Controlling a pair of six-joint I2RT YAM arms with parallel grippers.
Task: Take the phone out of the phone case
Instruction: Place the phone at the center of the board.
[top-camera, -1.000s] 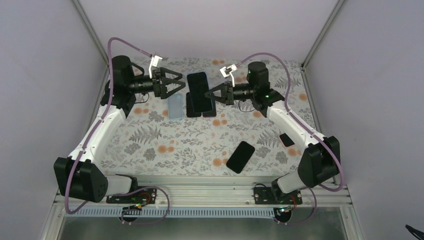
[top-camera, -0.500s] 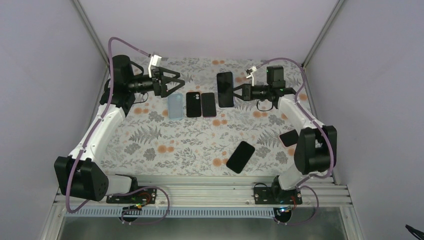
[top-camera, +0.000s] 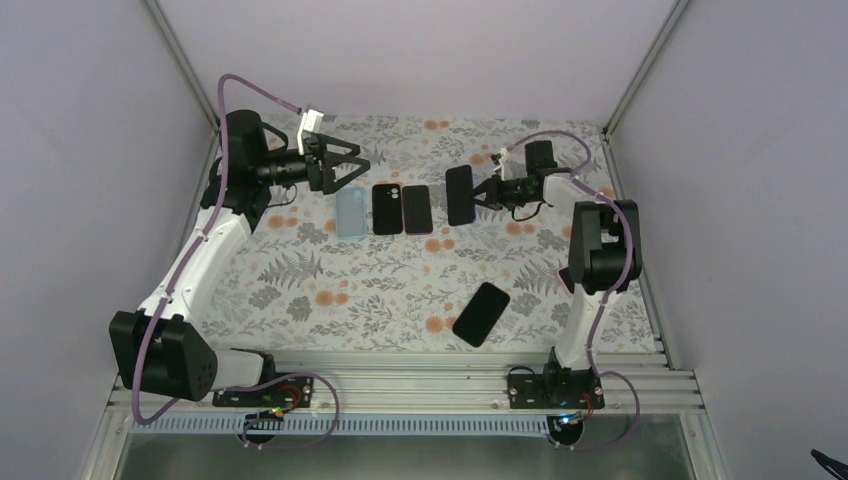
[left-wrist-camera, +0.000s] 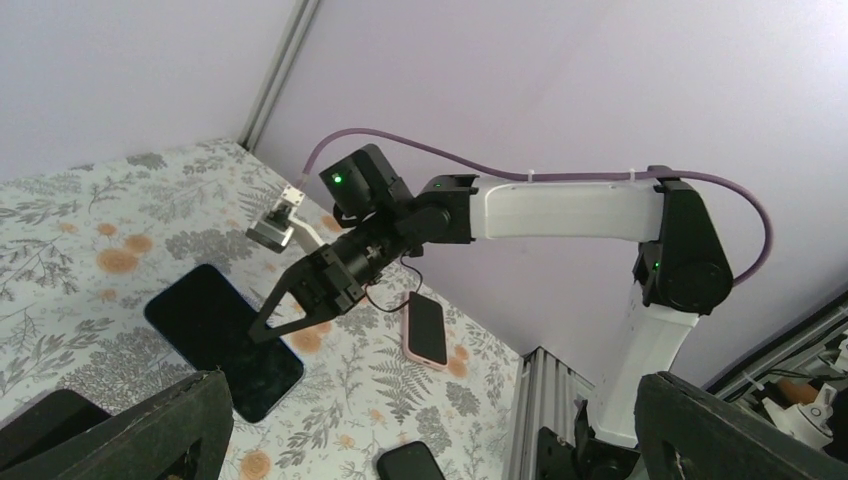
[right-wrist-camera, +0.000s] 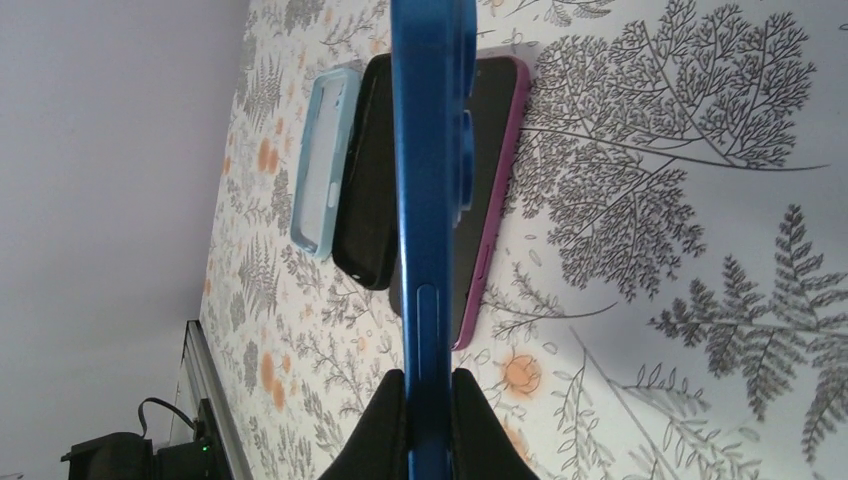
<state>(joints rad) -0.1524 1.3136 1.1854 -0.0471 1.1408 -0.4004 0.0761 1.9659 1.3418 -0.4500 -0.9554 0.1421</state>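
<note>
Top view, left to right. The left gripper (top-camera: 357, 173) hangs with its jaws wide apart and nothing between them, above the far-left part of the floral tablecloth (top-camera: 330, 290). Beside it, two empty cases and a phone lie in a row: a light-blue case (top-camera: 349, 212), a black case (top-camera: 387, 209) and a purple-rimmed phone (top-camera: 417, 209). Just right of these is the blue phone (top-camera: 459, 195), apparently bare and free of any case, pinched at one long edge by the right gripper (top-camera: 474, 193), whose jaws are clamped on it. Whether the phone touches the cloth cannot be told. Another dark phone (top-camera: 481, 313) lies apart, nearer the bases.

Hazards, as judged: the edge-only pinch leaves the far side unsupported, so it may pivot or slip. A high release would drop it, perhaps onto the purple-rimmed phone.
</note>
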